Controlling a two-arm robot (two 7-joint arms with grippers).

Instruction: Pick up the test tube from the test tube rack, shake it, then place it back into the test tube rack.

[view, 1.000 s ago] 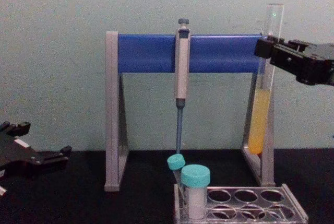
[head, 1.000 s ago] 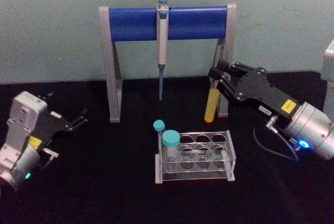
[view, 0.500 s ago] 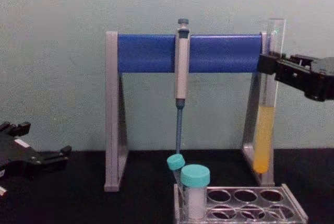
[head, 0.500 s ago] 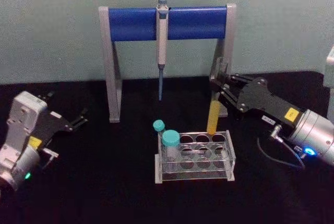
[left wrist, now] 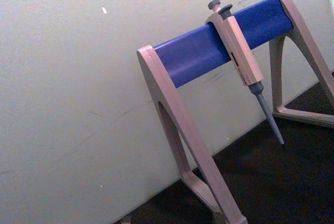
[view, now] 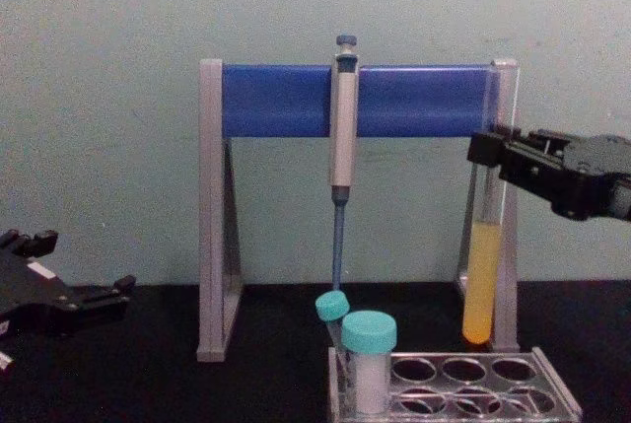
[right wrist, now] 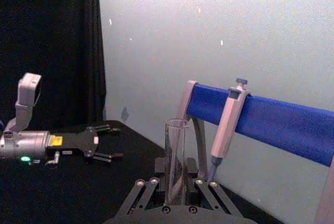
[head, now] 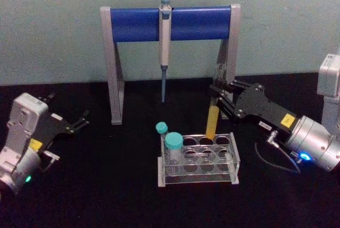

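Nearest on the black worktop [head: 106, 191] sits the low clear plastic test tube rack [head: 197, 178] with round holes on top. A wide white tube with a teal cap [head: 173, 143] and a small teal-capped tube [head: 161, 128] stand in its left holes. The other holes are empty.

A bit farther back on the left, the left end effector [head: 81, 120] rests by the worktop with its fingers spread, holding nothing.

Over the far row of the rack hangs the long clear glass test tube [head: 211, 121] with yellow liquid in its lower part. The right end effector [head: 217, 96] reaches in from the right and pinches the tube on its clear upper part. The tube leans a little, with its top toward the far right.

A second ago the tube was higher and farther right, beside the stand's leg. Now it has come down and moved left. Its round bottom is just above the rack, near the middle and right holes of the far row. I cannot tell which hole it is over. From the chest view, the bottom is not inside a hole yet.

So the shaking looks done, and the putting back is under way. The tube needs to stand straighter and go down into a hole.

Farthest back stands the tall grey stand with a blue bar [head: 133, 24], with a grey pipette [head: 165, 31] hanging from it.
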